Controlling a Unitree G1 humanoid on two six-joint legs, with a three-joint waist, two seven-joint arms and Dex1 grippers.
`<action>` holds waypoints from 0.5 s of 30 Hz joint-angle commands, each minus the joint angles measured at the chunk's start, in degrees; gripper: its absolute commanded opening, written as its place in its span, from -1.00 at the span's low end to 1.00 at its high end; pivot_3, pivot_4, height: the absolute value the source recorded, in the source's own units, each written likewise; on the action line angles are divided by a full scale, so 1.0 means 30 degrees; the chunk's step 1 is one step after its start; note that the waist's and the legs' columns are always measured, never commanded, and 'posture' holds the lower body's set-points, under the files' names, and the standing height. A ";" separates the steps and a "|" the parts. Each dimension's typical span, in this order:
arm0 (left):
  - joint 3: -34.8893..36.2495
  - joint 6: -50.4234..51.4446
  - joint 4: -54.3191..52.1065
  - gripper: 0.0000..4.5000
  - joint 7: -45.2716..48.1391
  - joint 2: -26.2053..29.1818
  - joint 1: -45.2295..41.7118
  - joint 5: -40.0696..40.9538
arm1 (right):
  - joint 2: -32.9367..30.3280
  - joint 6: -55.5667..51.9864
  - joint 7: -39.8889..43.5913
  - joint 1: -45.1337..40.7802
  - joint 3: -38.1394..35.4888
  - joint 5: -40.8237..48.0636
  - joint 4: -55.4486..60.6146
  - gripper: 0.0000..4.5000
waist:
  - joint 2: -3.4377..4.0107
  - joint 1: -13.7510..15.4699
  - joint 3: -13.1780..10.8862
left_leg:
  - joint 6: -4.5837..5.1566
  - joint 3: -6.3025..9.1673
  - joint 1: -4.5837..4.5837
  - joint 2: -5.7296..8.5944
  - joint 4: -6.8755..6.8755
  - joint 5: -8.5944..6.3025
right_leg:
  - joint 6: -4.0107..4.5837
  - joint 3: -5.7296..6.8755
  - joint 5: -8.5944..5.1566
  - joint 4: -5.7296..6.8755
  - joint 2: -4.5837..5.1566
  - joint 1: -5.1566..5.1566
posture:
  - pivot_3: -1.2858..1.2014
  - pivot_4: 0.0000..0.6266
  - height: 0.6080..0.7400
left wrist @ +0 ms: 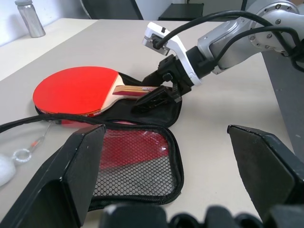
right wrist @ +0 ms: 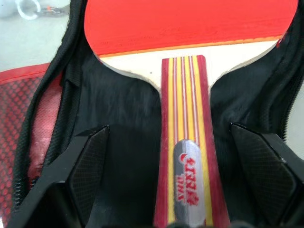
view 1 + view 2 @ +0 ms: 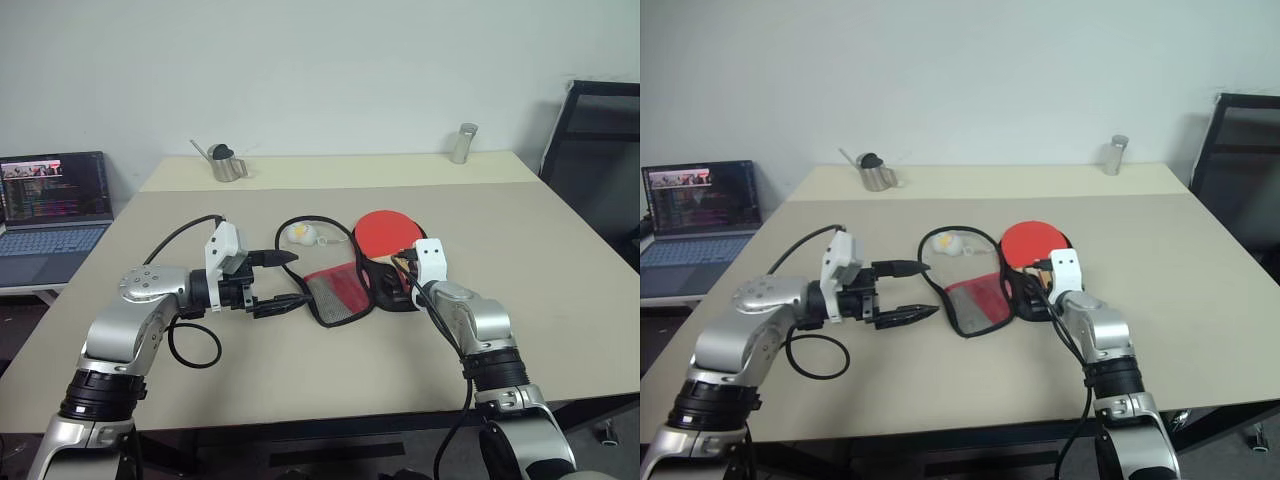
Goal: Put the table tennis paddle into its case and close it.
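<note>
Fingers of the right gripper (image 2: 168,137) stand apart on either side of the table tennis paddle's (image 3: 384,232) striped handle, touching neither edge, right of centre in the head view. That paddle lies on the black inner half of the case (image 3: 338,292), whose red mesh flap is folded open. At centre left, the left gripper (image 3: 278,281) hovers spread wide over the beige table (image 3: 300,370).

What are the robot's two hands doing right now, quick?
Left hand: open, holding nothing.
Right hand: open, its fingers on either side of the paddle's handle, not gripping it.
</note>
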State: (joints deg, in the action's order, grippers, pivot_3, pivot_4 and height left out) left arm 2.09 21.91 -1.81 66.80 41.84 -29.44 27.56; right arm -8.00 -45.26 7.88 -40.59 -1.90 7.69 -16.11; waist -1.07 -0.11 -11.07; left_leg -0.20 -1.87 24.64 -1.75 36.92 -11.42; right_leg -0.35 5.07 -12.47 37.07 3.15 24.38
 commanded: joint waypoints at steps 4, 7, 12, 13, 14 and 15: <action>0.0440 -0.0304 -0.0606 1.00 -0.0214 0.0101 -0.0121 0.0036 | -0.0830 0.1957 0.0275 0.0210 0.0942 -0.1283 -0.0359 -0.07 | 0.0000 -0.0006 0.0000 | 0.0000 -0.0001 0.0000 0.0004 -0.0003 0.0000 | 0.0000 -0.0003 0.0000 0.0000 -0.0003 0.0002 | 0.03 -0.52 1.00; 0.0466 -0.0292 -0.0646 1.00 -0.0247 0.0118 -0.0078 0.0062 | -0.0940 0.2102 0.0340 0.0441 0.1061 -0.1389 -0.0069 -0.41 | 0.0000 -0.0009 0.0000 | 0.0000 -0.0002 0.0000 0.0005 -0.0004 0.0000 | 0.0000 -0.0006 -0.0001 0.0000 -0.0004 0.0002 | 0.03 -0.52 1.00; 0.0461 -0.0292 -0.0679 1.00 -0.0286 0.0124 -0.0045 0.0101 | -0.0939 0.1578 0.0570 0.0898 0.1099 -0.1362 0.1005 -0.41 | -0.0001 -0.0002 0.0000 | 0.0000 -0.0001 0.0000 0.0000 -0.0003 0.0000 | 0.0000 -0.0007 -0.0001 -0.0001 -0.0001 0.0001 | 0.03 -0.52 1.00; 0.0458 -0.0288 -0.0684 1.00 -0.0293 0.0128 -0.0042 0.0113 | -0.0923 0.1508 0.0585 0.0929 0.1075 -0.1370 0.1102 -0.41 | 0.0000 -0.0003 0.0000 | -0.0001 -0.0002 0.0000 0.0000 -0.0004 0.0000 | 0.0000 -0.0008 -0.0001 -0.0002 -0.0001 0.0001 | 0.03 -0.52 1.00; 0.0452 -0.0292 -0.0684 1.00 -0.0296 0.0137 -0.0040 0.0119 | -0.0915 0.1246 0.0621 0.1014 0.1050 -0.1325 0.1456 -0.41 | 0.0000 -0.0003 0.0000 | -0.0001 -0.0002 0.0000 -0.0001 -0.0003 0.0000 | 0.0000 -0.0008 -0.0001 -0.0001 -0.0001 0.0002 | 0.03 -0.52 1.00; 0.0444 -0.0305 -0.0659 1.00 -0.0297 0.0138 -0.0051 0.0115 | -0.0885 0.0831 0.0651 0.1131 0.1006 -0.1224 0.1993 -0.41 | 0.0000 -0.0002 0.0000 | -0.0001 0.0000 0.0000 -0.0001 -0.0004 0.0000 | 0.0000 -0.0007 -0.0001 -0.0001 -0.0002 0.0002 | 0.03 -0.52 1.00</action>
State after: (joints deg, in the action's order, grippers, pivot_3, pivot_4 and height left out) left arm 2.09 21.90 -1.87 65.85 41.83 -29.42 27.57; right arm -10.42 -41.42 9.39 -37.34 1.33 3.54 -13.77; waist -1.07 -0.12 -11.07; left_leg -0.21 -1.87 24.64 -1.76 36.91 -11.42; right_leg -0.35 5.05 -12.47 37.06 3.15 24.38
